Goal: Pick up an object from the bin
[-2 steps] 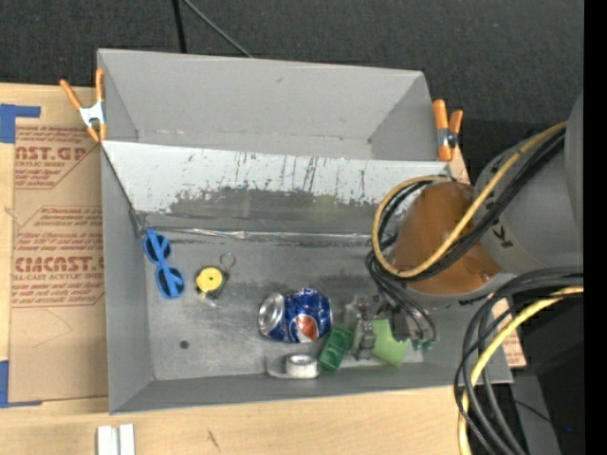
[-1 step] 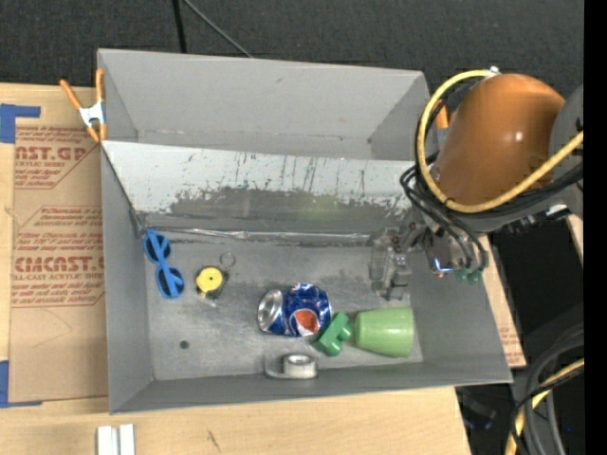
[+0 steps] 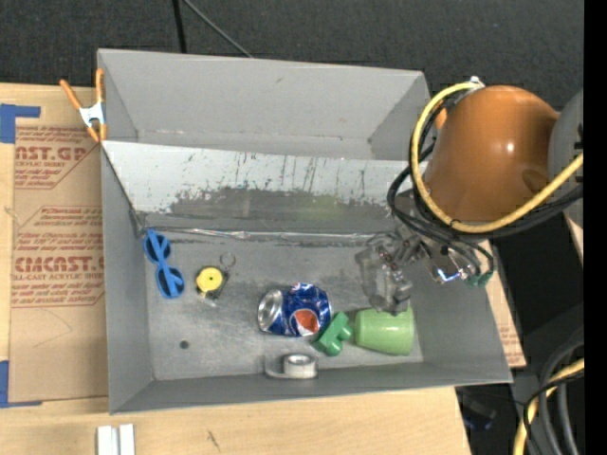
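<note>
My gripper [image 3: 391, 290] hangs at the bin's right side, its metal fingers pointing down just above a light green cup-shaped thing [image 3: 385, 333] that lies on its side near the front wall. A darker green piece [image 3: 332, 336] lies against that cup's left end. To the left of it rests a crushed blue, white and red drink can [image 3: 296, 311]. Nothing shows between the fingers.
A small silver ring-shaped thing [image 3: 293, 366] lies at the front wall below the can. A yellow round thing [image 3: 209, 281] and a pair of blue toy glasses [image 3: 162, 265] lie at the bin's left. The orange dome and cables on the wrist cover the bin's right rim.
</note>
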`<state>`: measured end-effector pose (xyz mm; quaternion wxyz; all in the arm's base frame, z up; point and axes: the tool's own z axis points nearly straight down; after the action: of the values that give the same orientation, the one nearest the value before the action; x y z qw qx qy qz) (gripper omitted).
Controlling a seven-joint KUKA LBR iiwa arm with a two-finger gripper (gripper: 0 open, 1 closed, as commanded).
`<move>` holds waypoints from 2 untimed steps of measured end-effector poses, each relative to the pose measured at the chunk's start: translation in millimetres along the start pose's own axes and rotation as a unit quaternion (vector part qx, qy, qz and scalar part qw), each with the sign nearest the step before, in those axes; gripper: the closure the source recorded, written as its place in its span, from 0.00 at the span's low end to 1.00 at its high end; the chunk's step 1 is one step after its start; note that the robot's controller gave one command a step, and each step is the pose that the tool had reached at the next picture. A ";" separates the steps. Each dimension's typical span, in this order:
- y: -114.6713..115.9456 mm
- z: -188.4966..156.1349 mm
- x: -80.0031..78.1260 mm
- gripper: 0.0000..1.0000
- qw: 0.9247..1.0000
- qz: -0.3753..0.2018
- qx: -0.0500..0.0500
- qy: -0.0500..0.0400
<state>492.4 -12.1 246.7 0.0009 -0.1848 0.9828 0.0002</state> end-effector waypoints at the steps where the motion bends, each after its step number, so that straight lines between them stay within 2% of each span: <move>1: -0.3 0.0 0.0 0.00 1.000 0.001 0.000 0.000; 2: 13.8 91.3 4.3 0.00 1.000 -0.025 -0.003 0.004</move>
<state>483.5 -0.7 155.5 -0.0036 -0.2093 0.9778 0.0019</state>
